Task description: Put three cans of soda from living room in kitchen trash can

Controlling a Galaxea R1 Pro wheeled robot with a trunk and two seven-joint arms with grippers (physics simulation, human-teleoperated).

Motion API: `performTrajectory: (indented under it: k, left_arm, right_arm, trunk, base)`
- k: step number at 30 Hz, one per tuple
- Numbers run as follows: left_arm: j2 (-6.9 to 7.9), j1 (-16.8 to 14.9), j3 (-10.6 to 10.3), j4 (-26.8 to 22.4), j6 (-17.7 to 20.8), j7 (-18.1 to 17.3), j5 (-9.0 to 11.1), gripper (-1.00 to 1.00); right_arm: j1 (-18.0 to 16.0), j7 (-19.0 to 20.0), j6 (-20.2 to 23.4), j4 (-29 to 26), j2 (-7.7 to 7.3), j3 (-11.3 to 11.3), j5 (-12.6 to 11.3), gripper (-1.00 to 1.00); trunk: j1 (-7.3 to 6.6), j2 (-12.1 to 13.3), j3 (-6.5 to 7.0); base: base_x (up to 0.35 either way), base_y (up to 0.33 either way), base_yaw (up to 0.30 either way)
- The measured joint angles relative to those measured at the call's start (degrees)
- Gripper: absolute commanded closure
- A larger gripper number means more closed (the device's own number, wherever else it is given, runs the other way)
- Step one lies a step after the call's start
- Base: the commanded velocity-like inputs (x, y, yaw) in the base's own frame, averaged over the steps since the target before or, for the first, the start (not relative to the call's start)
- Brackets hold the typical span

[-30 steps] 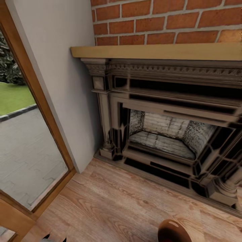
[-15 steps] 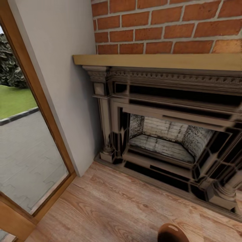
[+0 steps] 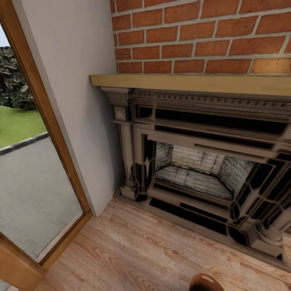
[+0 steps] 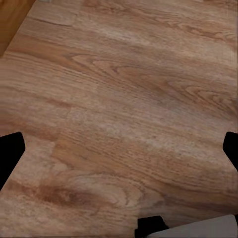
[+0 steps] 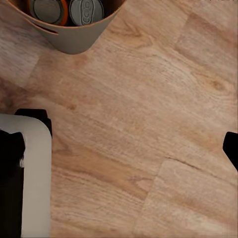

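The left gripper (image 4: 119, 148) and right gripper (image 5: 121, 144) both hang over bare wood floor (image 4: 124, 89), jaws wide apart. Beyond the right jaws stands the bin (image 5: 74, 42) with 2 soda cans (image 5: 67, 10) inside. A fireplace (image 3: 202, 161) faces the robot.

Brick fireplace (image 3: 210, 161), pale wood floor (image 3: 141, 254)

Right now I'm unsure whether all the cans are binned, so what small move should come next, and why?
Probably tilt the head down toward the bin. The head view faces the fireplace, while the right wrist view shows two can tops in the bin; a third cannot be told. The left gripper and right gripper are open and empty.
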Motion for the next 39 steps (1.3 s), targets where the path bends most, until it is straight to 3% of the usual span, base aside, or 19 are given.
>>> performTrajectory:
  k: [5,7,10,11,15,22,24,25,32,39]
  left_arm:
    - [-3.28,0.0,-2.8,2.1,-1.6,5.8,-2.0,-1.0]
    - [-4.52,0.0,-4.5,2.6,-1.9,10.8,-3.9,-1.0]
    - [-5.2,0.0,-5.9,2.8,-2.0,16.5,-6.6,-1.0]
    - [-5.46,0.0,-6.5,2.9,-1.9,20.1,-8.6,-1.0]
    - [-5.92,0.0,-7.1,3.0,-1.7,24.5,-11.2,-1.0]
    - [-6.75,0.0,-7.3,3.1,-1.0,27.1,-12.5,-1.0]
    - [-6.97,0.0,-7.4,3.4,0.2,27.3,-12.6,-1.0]
    - [-7.82,0.0,-7.5,4.8,2.7,27.5,-12.8,-1.0]
    - [-9.7,0.0,-7.3,6.8,5.3,27.7,-12.6,-1.0]
    - [-10.27,0.0,-7.2,7.4,6.2,27.8,-12.6,-1.0]
  right_arm:
    - [0.0,-1.6,0.2,0.5,2.26,1.2,0.0,-1.0]
    - [0.0,-2.0,0.3,0.5,3.56,1.8,0.0,-1.0]
    - [-0.1,-2.4,0.5,0.6,4.47,2.1,0.0,-1.0]
    - [-0.1,-3.5,1.1,0.6,4.89,2.3,0.0,-1.0]
    - [-0.2,-6.6,3.3,0.6,6.3,2.6,0.0,-1.0]
    - [-0.6,-9.1,6.1,0.6,7.84,4.1,0.4,-1.0]
    - [-0.7,-9.4,6.4,0.6,8.01,4.4,0.5,-1.0]
    - [-0.7,-9.6,6.7,0.7,8.19,4.6,0.6,-1.0]
    - [-0.8,-9.7,6.9,0.7,8.23,4.8,0.6,-1.0]
    - [-0.8,-9.8,6.9,1.0,8.21,4.9,0.6,-1.0]
  trunk:
    - [-1.1,2.0,1.35]
    - [-1.54,2.8,1.88]
    - [-2.2,4.0,2.69]
    - [-2.42,4.4,2.96]
    - [-3.29,6.0,4.02]
    - [-4.83,8.8,5.86]
    - [-5.27,9.6,6.39]
    - [-5.49,10.0,6.65]
    - [-7.03,12.8,8.49]
    - [-8.57,15.6,10.32]
  base:
    - [0.0,0.0,0.0]
    - [0.0,0.0,0.0]
    - [0.0,0.0,0.0]
    - [0.0,0.0,0.0]
    - [0.0,0.0,0.0]
    - [0.0,0.0,0.0]
    - [0.0,0.0,0.0]
    - [0.0,0.0,0.0]
    - [0.0,0.0,0.0]
    - [0.0,0.0,0.0]
